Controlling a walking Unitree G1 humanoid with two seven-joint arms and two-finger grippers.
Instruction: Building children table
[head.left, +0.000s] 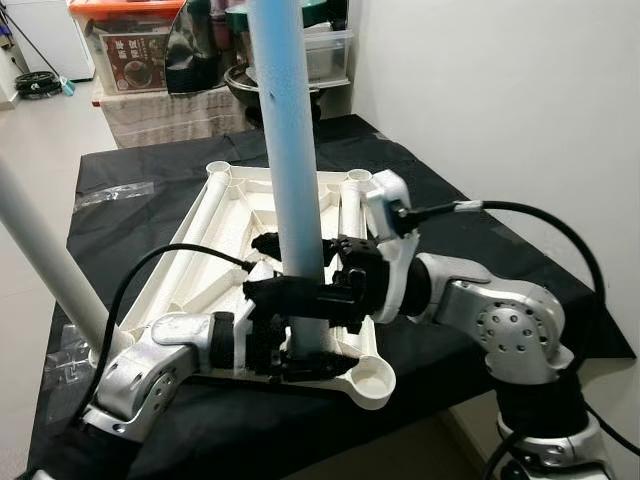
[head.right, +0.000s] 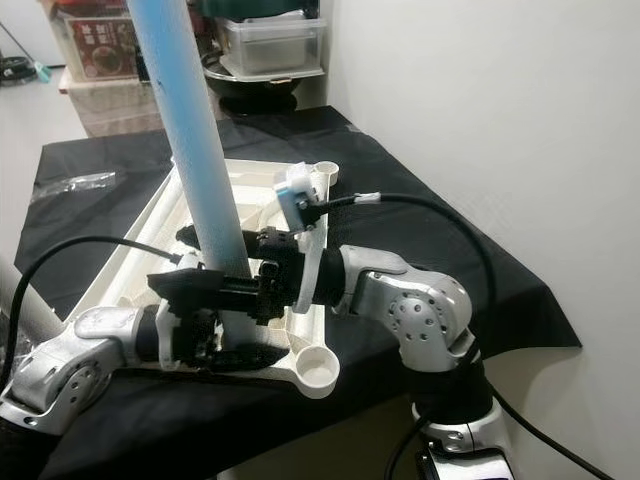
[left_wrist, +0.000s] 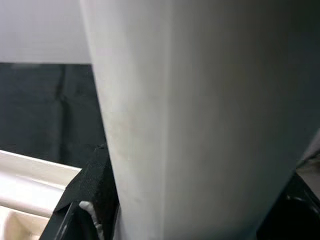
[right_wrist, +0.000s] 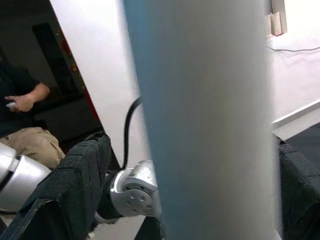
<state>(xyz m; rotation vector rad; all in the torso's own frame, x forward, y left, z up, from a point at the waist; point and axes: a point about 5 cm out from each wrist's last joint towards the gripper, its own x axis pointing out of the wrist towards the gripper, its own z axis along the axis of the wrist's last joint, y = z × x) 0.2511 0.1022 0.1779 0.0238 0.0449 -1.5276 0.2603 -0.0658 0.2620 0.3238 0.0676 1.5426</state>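
upright between both grippers, a pale blue table leg stands with its lower end at the near corner of an upturned white tabletop, which lies on a surface draped in black cloth. the left gripper has its fingers clamped around the leg from the robot's left, low on the tube; the right gripper has its fingers around the same tube from the right, just above it. both wrist views look straight onto the tube, with black finger pads on either side of it. a second white leg already rises, slanted, from the tabletop's left corner, and an open round socket sits at the near right corner, beside the gripped leg's foot. whether the leg's base is already seated in a socket is hidden behind the fingers.

the step in hand looks to be seating this leg. to do it well, the tube should probably be kept vertical and centred over its socket, both grips holding firm so it cannot slip, then pressed straight down with even force. a tilt could jam the end against the socket's rim or slide the tabletop across the cloth. a seated person shows in the right wrist view, well apart from the work.
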